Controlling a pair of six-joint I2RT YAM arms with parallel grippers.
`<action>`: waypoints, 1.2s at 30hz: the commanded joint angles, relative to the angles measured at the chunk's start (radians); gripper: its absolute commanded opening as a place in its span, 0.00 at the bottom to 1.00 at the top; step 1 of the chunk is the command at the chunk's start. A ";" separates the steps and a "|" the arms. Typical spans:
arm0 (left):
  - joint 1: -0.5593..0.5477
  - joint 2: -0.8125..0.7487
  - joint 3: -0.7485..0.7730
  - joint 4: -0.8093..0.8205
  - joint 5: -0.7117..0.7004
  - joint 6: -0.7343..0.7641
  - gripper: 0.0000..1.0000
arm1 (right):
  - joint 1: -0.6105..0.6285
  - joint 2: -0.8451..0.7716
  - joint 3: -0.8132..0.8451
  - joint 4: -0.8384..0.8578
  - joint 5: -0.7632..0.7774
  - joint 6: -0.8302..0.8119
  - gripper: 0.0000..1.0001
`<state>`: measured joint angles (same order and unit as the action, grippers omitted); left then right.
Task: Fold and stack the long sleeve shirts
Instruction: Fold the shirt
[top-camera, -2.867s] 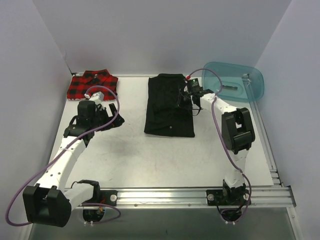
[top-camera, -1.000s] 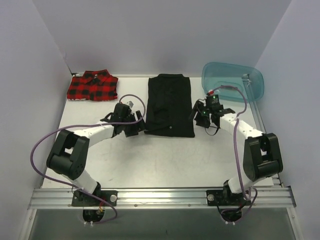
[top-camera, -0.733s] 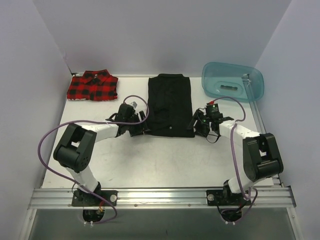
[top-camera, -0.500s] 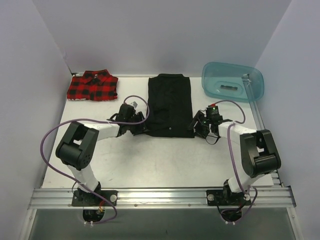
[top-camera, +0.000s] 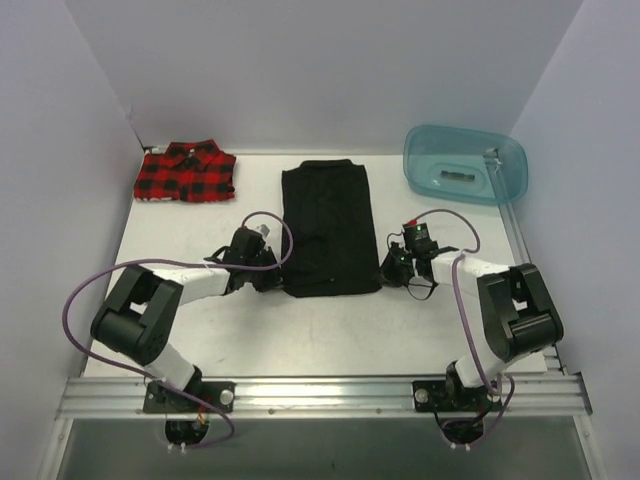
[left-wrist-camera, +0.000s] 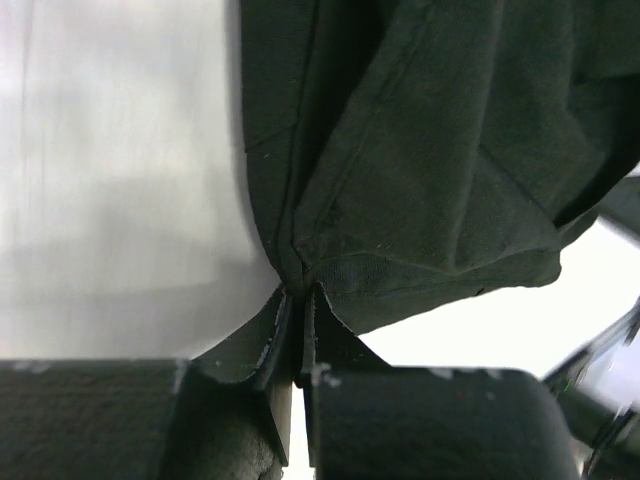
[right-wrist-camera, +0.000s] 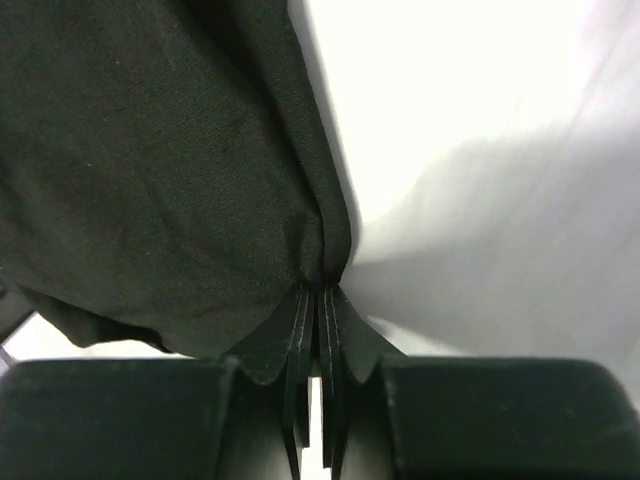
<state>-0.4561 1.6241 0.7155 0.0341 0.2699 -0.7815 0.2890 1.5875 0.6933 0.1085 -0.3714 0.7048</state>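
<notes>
Pinching the near hem of the black shirt (top-camera: 326, 230) at both corners, the two arms are dragging it toward the near edge of the bench. The left end effector (left-wrist-camera: 298, 300) is pressed together on a gather of dark cloth at the shirt's left near corner. The right end effector (right-wrist-camera: 318, 292) is clamped the same way on the right near corner, with fabric bunching just ahead of its tips. The shirt lies as a narrow rectangle on the bench (top-camera: 300, 330), running away from both end effectors, which sit at either side of its near edge. The plaid shirt (top-camera: 186, 172) lies folded well beyond the left end effector and outboard of it. The teal tub (top-camera: 465, 165) sits beyond and outboard of the right one.

To fold cleanly after this drag, both corners should rise together and only just clear the cloth ahead. They should then travel away at the same pace, with the hem taut between them so the crease forms square. Whether each pinch holds every layer cannot be told, so a slow first lift would show any slack. Release in that fold is best left until the hem rests on the collar end.
</notes>
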 joint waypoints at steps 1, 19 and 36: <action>-0.050 -0.165 -0.106 -0.209 -0.055 0.002 0.04 | 0.068 -0.107 -0.086 -0.220 0.003 -0.065 0.00; 0.013 -0.656 -0.049 -0.490 -0.132 0.053 0.83 | 0.197 -0.436 0.112 -0.435 0.204 -0.235 0.40; 0.060 -0.158 0.148 -0.286 -0.038 0.091 0.69 | 0.127 0.035 0.259 -0.171 0.095 -0.235 0.35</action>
<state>-0.3973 1.4410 0.8097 -0.3386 0.2008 -0.6991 0.4232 1.5860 0.9169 -0.1169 -0.2256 0.4702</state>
